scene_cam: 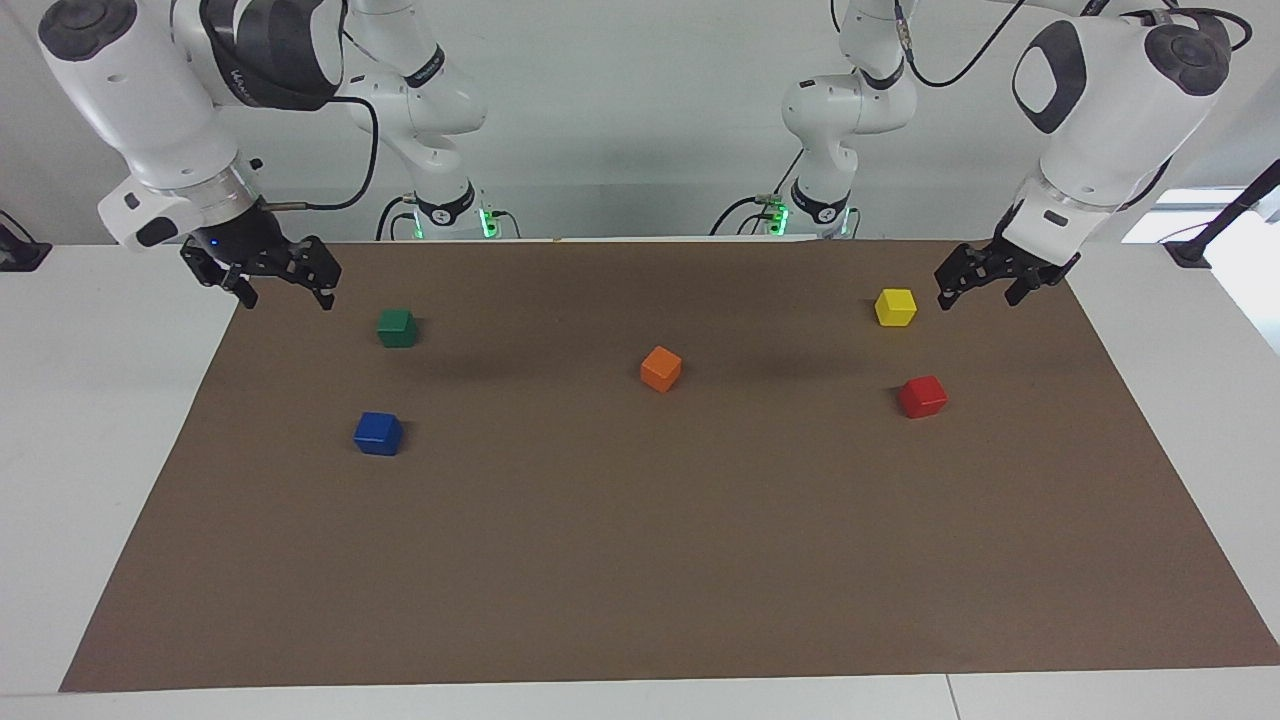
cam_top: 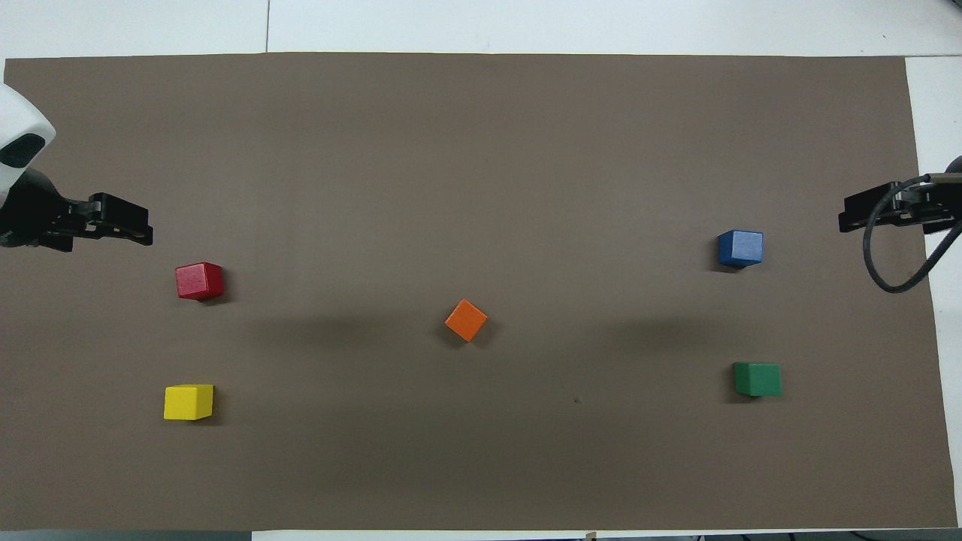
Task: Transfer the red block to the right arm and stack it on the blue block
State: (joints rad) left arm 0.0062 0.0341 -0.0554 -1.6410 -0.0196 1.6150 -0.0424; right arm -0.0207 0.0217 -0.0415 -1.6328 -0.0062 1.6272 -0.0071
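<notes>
The red block sits on the brown mat toward the left arm's end. The blue block sits on the mat toward the right arm's end. My left gripper is open and empty, raised over the mat's edge beside the red block. My right gripper, with the blue light at its base, is open and empty, raised over the mat's edge at its own end, beside the blue block. Neither gripper touches a block.
A yellow block lies nearer to the robots than the red one. A green block lies nearer to the robots than the blue one. An orange block sits mid-mat. The brown mat covers the white table.
</notes>
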